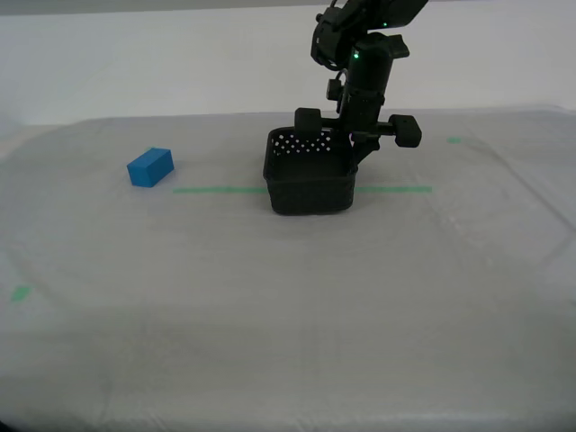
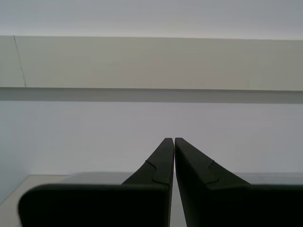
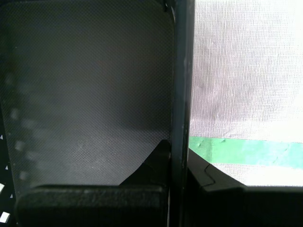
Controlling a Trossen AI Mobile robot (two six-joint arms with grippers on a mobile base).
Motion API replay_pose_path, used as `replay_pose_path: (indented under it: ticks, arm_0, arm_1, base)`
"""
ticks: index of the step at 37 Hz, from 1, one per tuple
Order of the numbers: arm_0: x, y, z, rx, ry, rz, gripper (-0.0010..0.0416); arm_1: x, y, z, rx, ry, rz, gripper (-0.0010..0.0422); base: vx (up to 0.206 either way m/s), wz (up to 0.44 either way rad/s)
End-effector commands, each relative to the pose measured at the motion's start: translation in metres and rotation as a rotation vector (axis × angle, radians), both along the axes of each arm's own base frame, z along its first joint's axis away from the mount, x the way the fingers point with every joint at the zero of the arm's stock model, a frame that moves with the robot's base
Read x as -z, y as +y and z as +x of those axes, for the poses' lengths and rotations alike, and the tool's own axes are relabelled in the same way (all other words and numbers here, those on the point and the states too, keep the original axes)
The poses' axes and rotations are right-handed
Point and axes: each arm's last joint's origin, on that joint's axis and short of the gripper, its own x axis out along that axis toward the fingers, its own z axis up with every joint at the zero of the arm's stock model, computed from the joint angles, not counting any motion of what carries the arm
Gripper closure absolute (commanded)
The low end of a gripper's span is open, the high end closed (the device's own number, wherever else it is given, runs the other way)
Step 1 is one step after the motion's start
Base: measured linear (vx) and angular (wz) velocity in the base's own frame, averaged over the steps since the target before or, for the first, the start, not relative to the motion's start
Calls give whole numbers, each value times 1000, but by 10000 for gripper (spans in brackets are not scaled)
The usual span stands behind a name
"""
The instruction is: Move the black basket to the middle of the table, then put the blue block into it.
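The black basket (image 1: 310, 184) stands on the table (image 1: 270, 315) across the green tape line, near the middle of the exterior view. My first gripper (image 1: 353, 162) reaches down from above and is shut on the basket's wall at the exterior view's right. In the first wrist view that wall (image 3: 182, 71) runs between the fingertips of the gripper (image 3: 179, 144), one inside over the basket floor (image 3: 90, 94) and one outside. The blue block (image 1: 150, 167) lies alone on the table towards the exterior view's left. My second gripper (image 2: 174, 140) is shut on nothing, facing a pale wall.
A thin green tape line (image 1: 216, 190) crosses the table under the basket and shows in the first wrist view as a green tape strip (image 3: 246, 152). Small green marks sit at the exterior view's far right (image 1: 454, 139) and near left (image 1: 20, 292).
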Motion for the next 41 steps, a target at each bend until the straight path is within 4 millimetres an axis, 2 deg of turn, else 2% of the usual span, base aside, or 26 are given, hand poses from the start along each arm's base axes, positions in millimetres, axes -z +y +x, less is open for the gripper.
replay_pose_path:
  ticks: [1, 8, 14, 23, 33, 41]
  arm_0:
    - [-1, 0, 0, -4, 1, 3, 406]
    - [0, 1, -1, -9, 10, 15, 406]
    - [9, -2, -5, 0, 34, 20, 404]
    - [20, -5, -10, -29, 50, 22, 378]
    - [20, -5, -9, -33, 45, 21, 308]
    - [11, -5, -10, -75, 29, 17, 210]
  arm_1:
    - [-1, 0, 0, 0, -5, 1, 412]
    - [-1, 0, 0, 0, -5, 1, 412]
    - [-1, 0, 0, -1, -5, 1, 412]
    - [-1, 0, 0, 0, -5, 1, 412]
    - [-1, 0, 0, 0, -5, 1, 412]
    - [-1, 0, 0, 0, -5, 1, 412]
  base:
    - [0, 0]
    - [0, 0]
    - [0, 0]
    - [0, 0]
    - [0, 0]
    - [0, 0]
